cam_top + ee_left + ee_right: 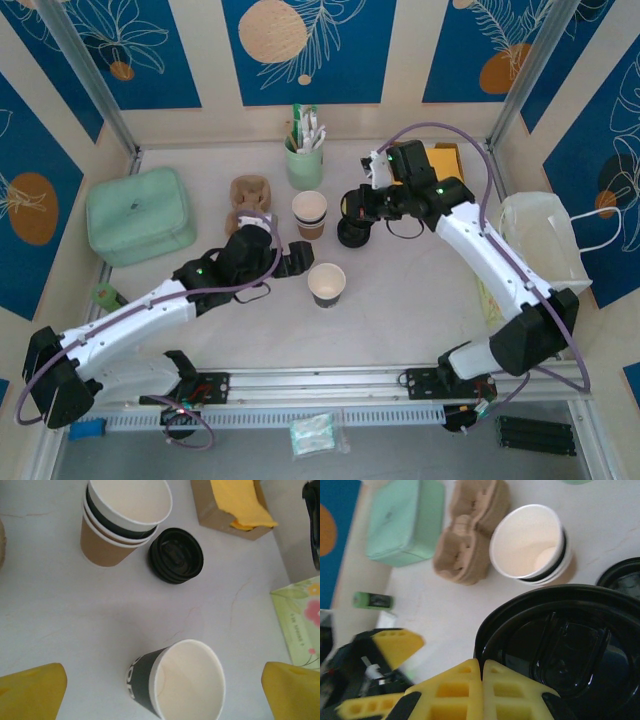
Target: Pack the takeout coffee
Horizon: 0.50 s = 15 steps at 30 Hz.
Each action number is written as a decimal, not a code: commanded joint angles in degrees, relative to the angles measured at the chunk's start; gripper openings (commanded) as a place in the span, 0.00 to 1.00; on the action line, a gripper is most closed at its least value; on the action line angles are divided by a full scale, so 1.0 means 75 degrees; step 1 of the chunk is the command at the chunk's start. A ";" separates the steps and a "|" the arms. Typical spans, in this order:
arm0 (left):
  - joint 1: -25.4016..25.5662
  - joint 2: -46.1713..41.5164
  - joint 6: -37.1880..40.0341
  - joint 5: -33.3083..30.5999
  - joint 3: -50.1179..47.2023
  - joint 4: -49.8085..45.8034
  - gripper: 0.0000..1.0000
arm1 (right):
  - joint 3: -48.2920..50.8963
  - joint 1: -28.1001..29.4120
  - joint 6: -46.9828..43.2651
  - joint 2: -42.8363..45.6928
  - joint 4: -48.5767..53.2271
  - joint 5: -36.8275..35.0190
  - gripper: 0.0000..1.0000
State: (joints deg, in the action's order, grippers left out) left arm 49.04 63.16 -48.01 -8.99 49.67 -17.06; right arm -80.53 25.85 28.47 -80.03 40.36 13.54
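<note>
The takeout coffee, a lone lidless black paper cup, stands upright between the spread yellow fingers of my left gripper, which is open and not touching it. My right gripper is shut on the rim of a black plastic lid, held above the table by the stack of black lids. Lidless nested paper cups stand left of that stack.
A brown pulp cup carrier and a mint pouch lie at the back left. A green cup of packets, a napkin box and a white bag stand behind and right.
</note>
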 commanded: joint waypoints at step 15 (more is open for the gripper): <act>-0.0712 0.0072 -0.1095 0.1270 0.0810 0.1627 0.99 | 0.1002 -0.0133 0.2138 0.1108 -0.2386 0.3003 0.00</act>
State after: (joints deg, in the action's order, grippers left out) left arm 45.87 63.20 -54.17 -4.34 52.99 -8.19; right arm -74.02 25.34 40.64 -73.06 27.79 30.50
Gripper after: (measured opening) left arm 0.994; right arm 0.056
